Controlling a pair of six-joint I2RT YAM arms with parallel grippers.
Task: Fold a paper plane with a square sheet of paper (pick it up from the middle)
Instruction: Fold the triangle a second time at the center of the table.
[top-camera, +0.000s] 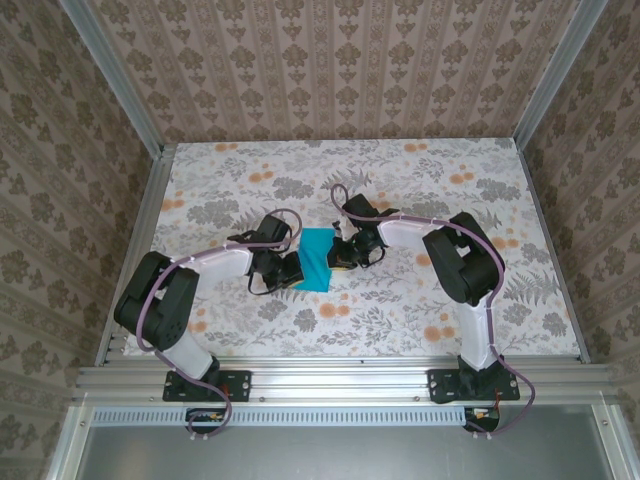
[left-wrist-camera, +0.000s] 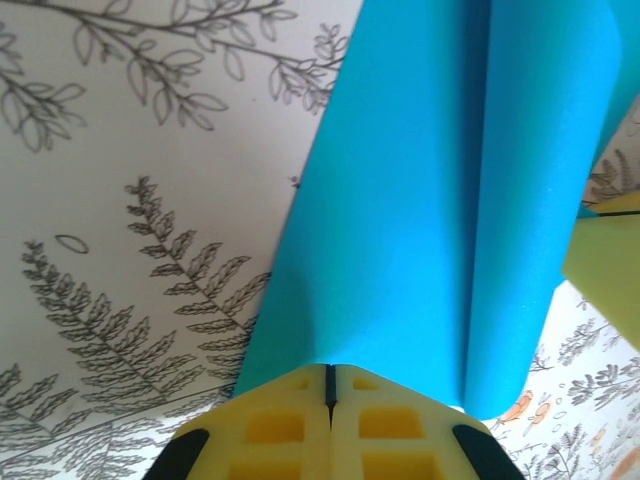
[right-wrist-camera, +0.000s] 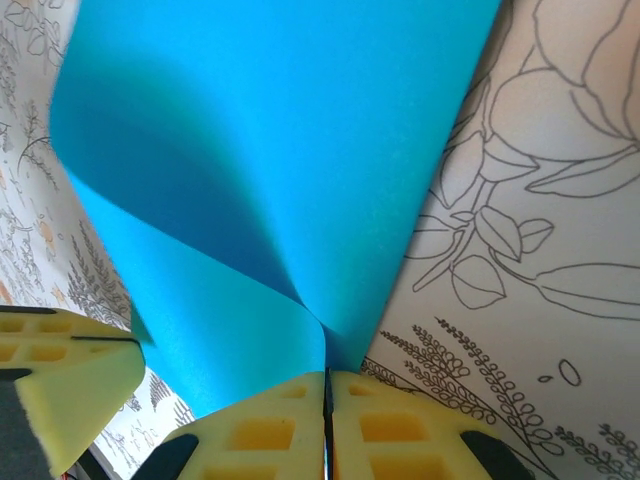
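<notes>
The square sheet of paper (top-camera: 317, 258) is bright cyan-blue and hangs curved between my two grippers at the middle of the table. My left gripper (top-camera: 289, 268) pinches its left edge. In the left wrist view the yellow jaws (left-wrist-camera: 329, 372) are shut on the sheet (left-wrist-camera: 430, 200), which bends into a rounded fold. My right gripper (top-camera: 343, 252) pinches the opposite edge. In the right wrist view its jaws (right-wrist-camera: 327, 378) are shut on the paper (right-wrist-camera: 270, 130), which curls up and leftward. The left gripper's yellow fingers (right-wrist-camera: 60, 385) show at the lower left there.
The floral tablecloth (top-camera: 420, 180) covers the table inside aluminium frame rails (top-camera: 340, 378). Patterned walls stand on three sides. Both arms bend inward from their bases at the near edge.
</notes>
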